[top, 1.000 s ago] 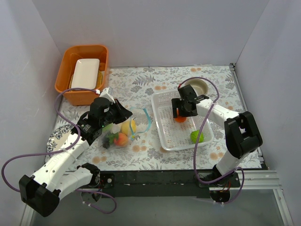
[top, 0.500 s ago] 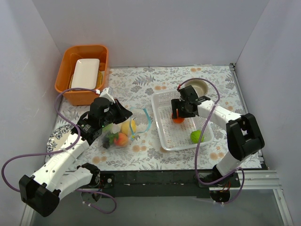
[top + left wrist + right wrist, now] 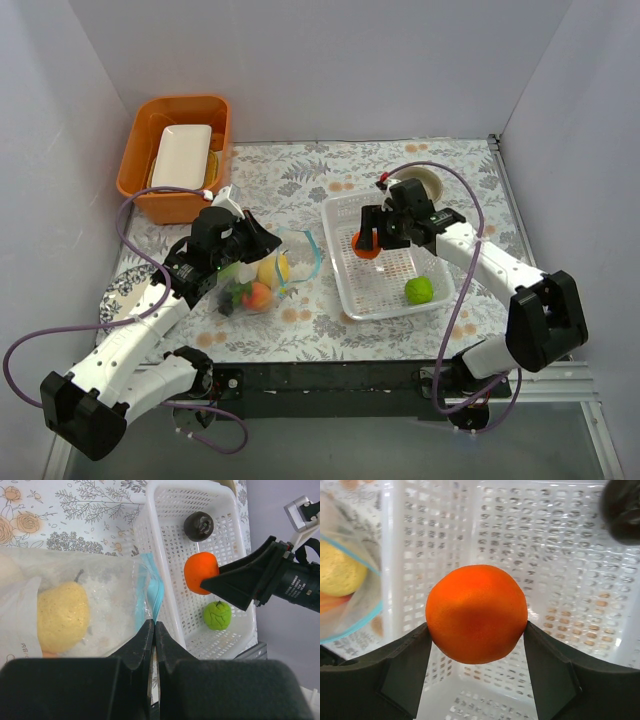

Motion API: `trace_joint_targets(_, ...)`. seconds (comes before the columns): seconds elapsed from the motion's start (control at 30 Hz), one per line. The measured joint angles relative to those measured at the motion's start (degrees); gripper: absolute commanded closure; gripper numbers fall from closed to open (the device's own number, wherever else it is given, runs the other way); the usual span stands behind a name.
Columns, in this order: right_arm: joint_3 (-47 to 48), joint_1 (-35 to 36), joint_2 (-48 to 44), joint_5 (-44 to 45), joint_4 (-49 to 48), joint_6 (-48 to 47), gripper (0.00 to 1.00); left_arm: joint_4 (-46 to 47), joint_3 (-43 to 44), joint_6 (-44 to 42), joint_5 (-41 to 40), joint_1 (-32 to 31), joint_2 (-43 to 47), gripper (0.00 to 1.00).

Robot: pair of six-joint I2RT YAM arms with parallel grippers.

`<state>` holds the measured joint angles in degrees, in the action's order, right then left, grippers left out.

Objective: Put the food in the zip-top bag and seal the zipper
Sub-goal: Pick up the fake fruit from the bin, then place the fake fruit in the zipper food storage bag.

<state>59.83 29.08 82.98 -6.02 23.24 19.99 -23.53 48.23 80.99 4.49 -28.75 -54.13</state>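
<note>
My left gripper is shut on the edge of the clear zip-top bag, right at the teal zipper. A yellow pear and other food lie inside the bag. My right gripper is shut on the orange, held above the left part of the white basket. A green piece and a dark plum lie in the basket.
An orange bin holding a white tray stands at the back left. A small bowl sits behind the basket. A patterned plate lies at the left edge under my left arm. Grey walls close three sides.
My right gripper has risen and shifted a little left with the orange, toward the bag side of the basket. The left gripper and the bag have not moved.
</note>
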Motion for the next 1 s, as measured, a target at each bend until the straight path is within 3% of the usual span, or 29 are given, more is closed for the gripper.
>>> trace_joint_targets(0.4, 1.8, 9.8, -3.5, -8.3, -6.8, 6.7, 0.44, 0.0, 0.0, 0.0, 0.2, 0.0, -0.2, 1.0)
trace_joint_targets(0.73, 9.4, 14.7, 6.7, -13.3, -12.1, 8.4, 0.38, 0.0, 0.0, 0.0, 0.4, 0.0, -0.2, 1.0)
trace_joint_targets(0.87, 11.6, 15.7, 11.5, -14.9, -12.9, 8.6, 0.27, -0.1, 0.0, 0.1, 0.4, 0.0, 0.0, 1.0)
trace_joint_targets(1.0, 13.0, 16.6, 14.5, -17.6, -13.4, 8.7, 0.06, -0.4, 0.0, 0.2, 0.2, 0.0, 0.2, 1.0)
